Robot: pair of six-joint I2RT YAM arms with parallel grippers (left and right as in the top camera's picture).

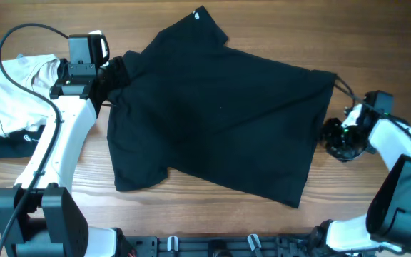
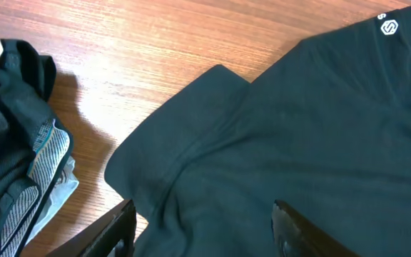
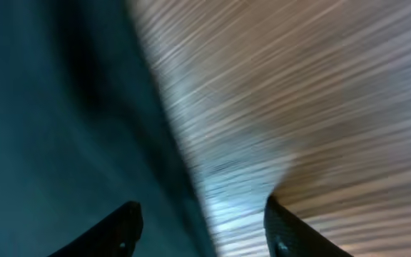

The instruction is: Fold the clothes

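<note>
The black T-shirt (image 1: 220, 114) lies spread across the middle of the wooden table, a white logo mark near its top edge. My left gripper (image 1: 113, 75) is at the shirt's upper left corner; in the left wrist view its jaws (image 2: 204, 228) are open over the shirt's fabric (image 2: 298, 143). My right gripper (image 1: 330, 132) is at the shirt's right edge; in the right wrist view its jaws (image 3: 202, 228) are open, straddling the shirt's edge (image 3: 63, 128) and bare table. That view is blurred.
A folded white garment (image 1: 13, 89) lies at the far left on a folded black garment with white lettering (image 1: 9, 143). The arm bases stand at the front edge. A dark garment with a striped lining (image 2: 20, 164) shows in the left wrist view.
</note>
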